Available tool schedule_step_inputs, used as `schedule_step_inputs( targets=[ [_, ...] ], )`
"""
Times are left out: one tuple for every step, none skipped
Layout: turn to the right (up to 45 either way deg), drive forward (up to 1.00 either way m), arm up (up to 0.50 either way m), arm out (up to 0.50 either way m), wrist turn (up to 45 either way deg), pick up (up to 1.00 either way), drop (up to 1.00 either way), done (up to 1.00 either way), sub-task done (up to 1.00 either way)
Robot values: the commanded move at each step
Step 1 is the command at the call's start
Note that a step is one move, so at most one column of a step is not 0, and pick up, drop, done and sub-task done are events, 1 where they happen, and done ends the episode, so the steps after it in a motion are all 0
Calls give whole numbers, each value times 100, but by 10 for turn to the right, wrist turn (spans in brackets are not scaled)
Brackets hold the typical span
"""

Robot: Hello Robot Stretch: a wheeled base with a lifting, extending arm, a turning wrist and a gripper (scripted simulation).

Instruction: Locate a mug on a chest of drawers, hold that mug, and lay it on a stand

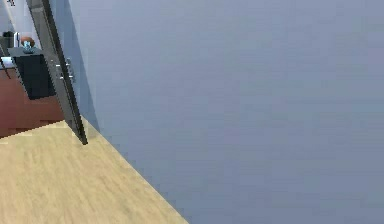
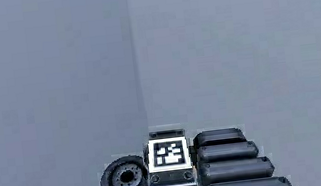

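Note:
Through a doorway at the forward view's far left stands a dark low piece of furniture [image 1: 36, 74] on a reddish floor. A small teal and orange blob [image 1: 27, 44] sits on its top; I cannot tell what it is. At the bottom of the arm side view the drawn-in arm [image 2: 231, 158] shows with a white marker square [image 2: 167, 153]. Left of the square is the gripper's dark rounded body [image 2: 126, 182]. Its far end cannot be made out, so I cannot tell whether it holds anything.
A blue-grey wall [image 1: 240, 100] stands close ahead and runs off to the forward view's right. A dark door [image 1: 60, 70] hangs ajar at the left. Light wood floor [image 1: 70, 180] lies at the lower left. A wall corner [image 2: 134, 54] faces the arm side.

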Motion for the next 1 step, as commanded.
schedule_step_inputs(
  targets=[
    [0,0,0,22,0,0,0,0,0]
  ],
)
